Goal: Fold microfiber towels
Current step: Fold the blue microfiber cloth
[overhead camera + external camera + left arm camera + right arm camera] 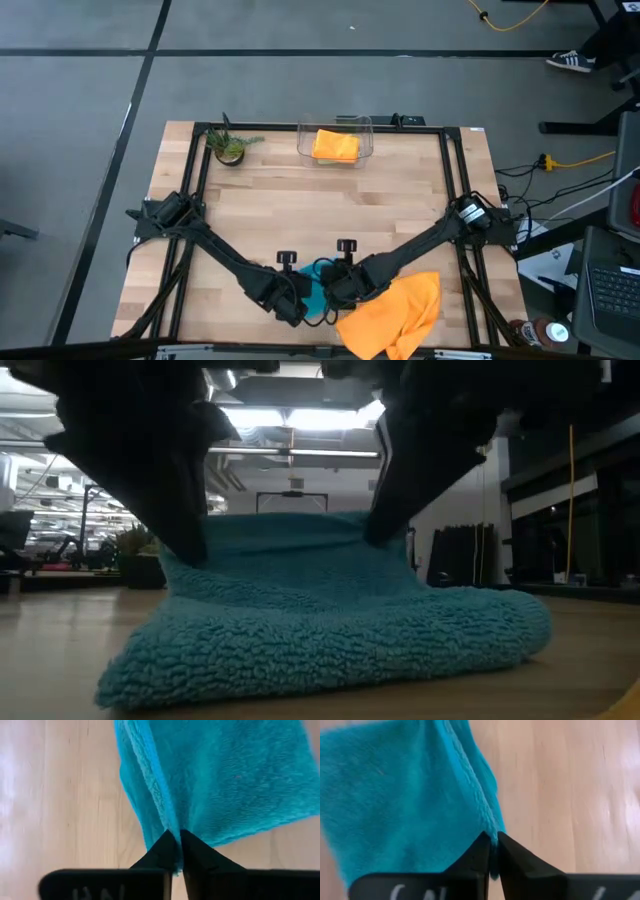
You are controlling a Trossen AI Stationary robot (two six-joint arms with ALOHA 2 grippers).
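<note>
Teal towel [318, 292] sits at the tabletop's [320, 200] near edge, folded over. Left pincer [173, 837] and right pincer [490, 840] are each pinched tight on its edge. One orange towel [335, 146] is folded in the bin [366, 128]; another orange towel [395, 312] lies crumpled, unfolded. Green towel not visible.

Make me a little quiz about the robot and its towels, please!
1. True or false: both grippers pinch the teal towel.
2. What lies in the clear bin? A) an orange towel B) a green towel C) nothing
3. Fill in: beside the right gripper, near the table's front edge, lies a loose ____ towel.

Key:
1. True. The left gripper and the right gripper are each shut on an edge of it.
2. A
3. orange
</note>
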